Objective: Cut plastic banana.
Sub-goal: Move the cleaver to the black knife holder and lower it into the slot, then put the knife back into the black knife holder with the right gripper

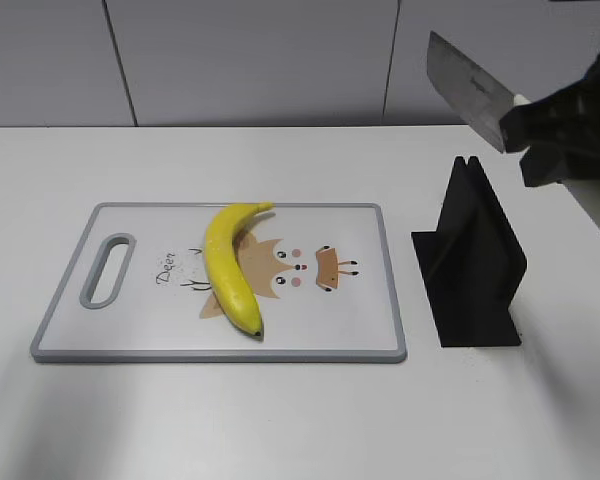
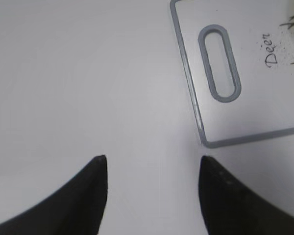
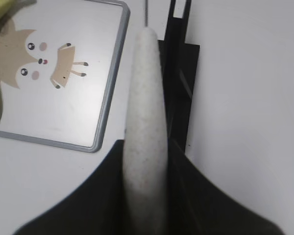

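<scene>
Yellow plastic banana [image 1: 230,265] well left of knife-holding right hand [image 1: 565,135] (raised)

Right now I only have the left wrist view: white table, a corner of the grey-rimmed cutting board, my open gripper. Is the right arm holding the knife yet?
Observer: Yes. The right gripper is shut on the pale speckled knife handle, and the steel blade is raised above the black knife stand.
Operator: Where is the banana?
Observer: The yellow plastic banana lies whole on the cutting board, across its middle.
Operator: Is the blade over it?
Observer: No, the blade is off to the board's right.
</scene>
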You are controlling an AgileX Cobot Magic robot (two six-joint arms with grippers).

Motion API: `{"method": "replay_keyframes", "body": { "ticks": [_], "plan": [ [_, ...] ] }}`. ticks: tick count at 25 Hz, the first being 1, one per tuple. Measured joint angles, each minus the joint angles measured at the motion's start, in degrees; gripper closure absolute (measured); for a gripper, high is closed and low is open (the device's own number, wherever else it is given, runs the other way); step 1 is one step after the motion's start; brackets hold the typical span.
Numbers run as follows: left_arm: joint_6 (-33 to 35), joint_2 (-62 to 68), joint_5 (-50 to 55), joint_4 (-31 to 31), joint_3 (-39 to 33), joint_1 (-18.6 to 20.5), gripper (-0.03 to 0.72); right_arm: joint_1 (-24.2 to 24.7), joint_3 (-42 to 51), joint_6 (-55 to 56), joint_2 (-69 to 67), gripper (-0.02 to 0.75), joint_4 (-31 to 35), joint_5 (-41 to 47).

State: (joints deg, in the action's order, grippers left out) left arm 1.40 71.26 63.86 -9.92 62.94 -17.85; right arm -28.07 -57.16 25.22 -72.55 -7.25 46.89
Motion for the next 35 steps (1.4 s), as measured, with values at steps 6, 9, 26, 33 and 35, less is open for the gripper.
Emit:
{"method": "replay_keyframes", "body": {
  "ticks": [6,9,26,33,35],
  "plan": [
    [-0.05,-8.96,0.00,0.04,-6.96,0.00,0.117,0.00,4.41,4.85,1.67,0.561,-1.95,-0.75],
    [-0.04,-13.67,0.06,0.11,-9.98,0.00,0.117,0.00,5.20,6.45,1.67,0.561,-2.03,-2.04],
    [-0.04,-38.27,-2.03,1.15,-25.30,0.00,0.123,0.00,10.10,9.97,-1.63,0.561,-2.97,-7.25],
    [-0.04,-49.18,-1.89,1.90,-30.18,0.00,0.125,0.00,10.10,10.09,-4.38,0.561,-4.46,-8.06],
    [-0.04,-52.60,-1.89,3.05,-31.47,0.00,0.125,0.00,10.10,10.09,-4.86,0.561,-4.58,-8.13]
  ]
}}
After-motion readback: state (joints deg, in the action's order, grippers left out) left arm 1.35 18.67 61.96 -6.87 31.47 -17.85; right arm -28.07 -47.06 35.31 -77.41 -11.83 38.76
